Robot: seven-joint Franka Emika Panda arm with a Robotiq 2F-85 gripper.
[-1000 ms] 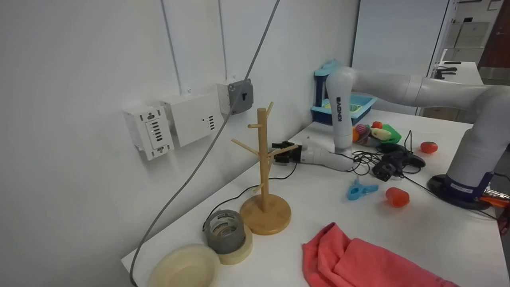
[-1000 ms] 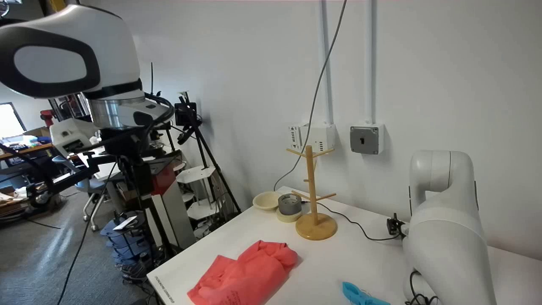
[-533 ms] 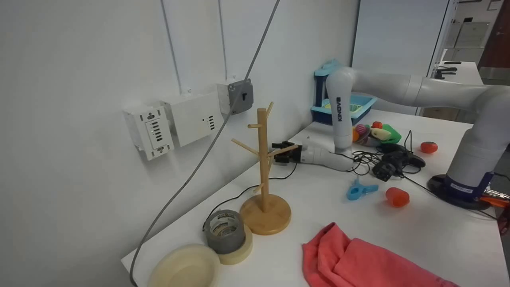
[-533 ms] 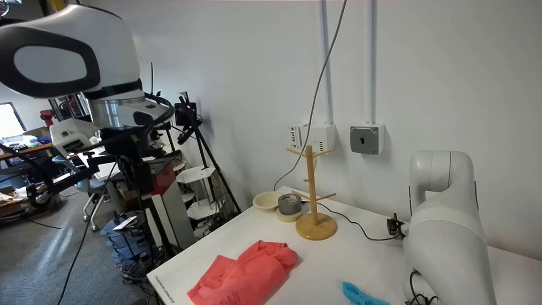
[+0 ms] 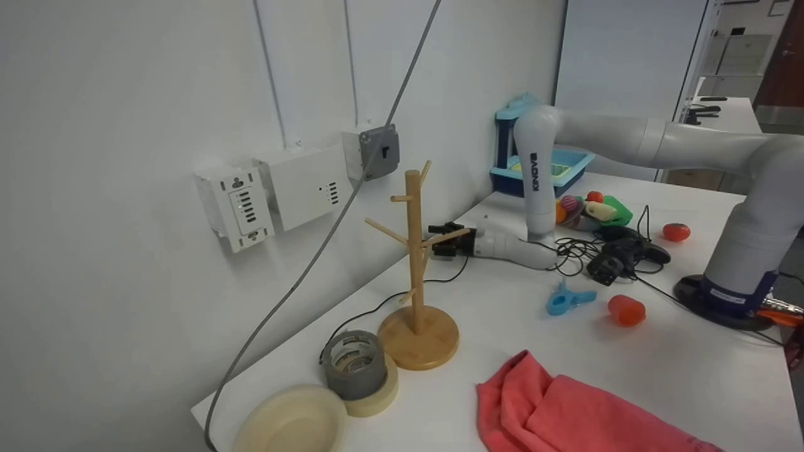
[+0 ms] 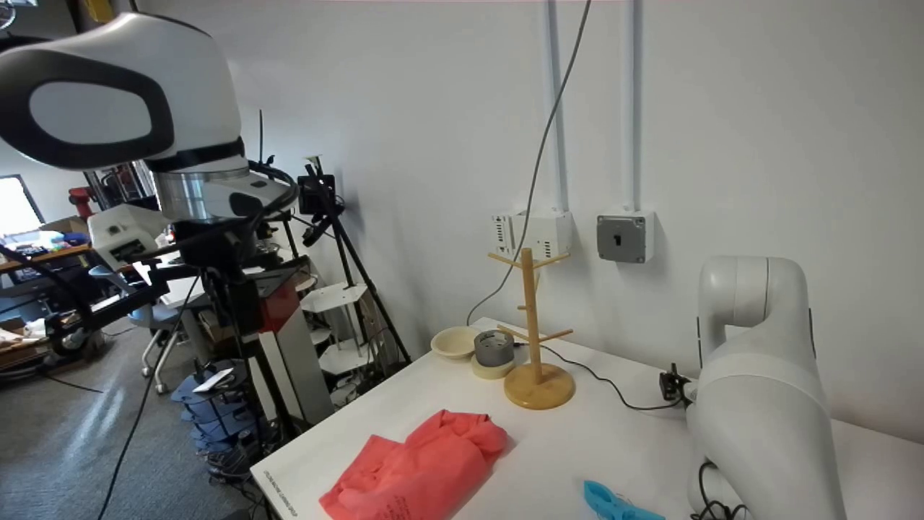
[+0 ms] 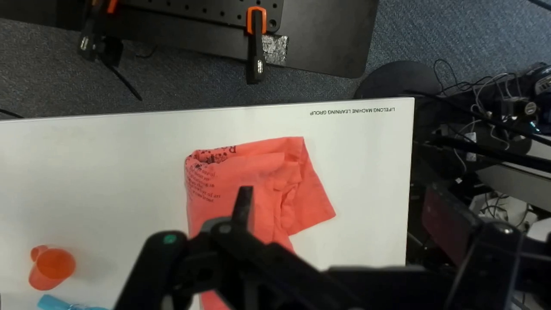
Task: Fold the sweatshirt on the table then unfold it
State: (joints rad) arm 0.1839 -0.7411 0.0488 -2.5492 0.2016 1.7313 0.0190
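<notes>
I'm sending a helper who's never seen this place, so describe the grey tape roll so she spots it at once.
Start at the white table and find the upright wooden stand with pegs. Between it and the pale bowl, the grey tape roll sits on a cream tape roll. Its grey colour sets it apart from the roll below, the bowl and the stand.

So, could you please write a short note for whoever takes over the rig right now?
Gripper: open, holding nothing, raised clear of the table.
Where: the sweatshirt lies on the table, near the corner with the black lettering.
Done: it is folded over on itself, rather creased, the dark print only partly showing; whether this is the intended fold, I can't tell.
Left: unfolding it, as it isn't spread flat; perhaps tidying the fold first.
</notes>
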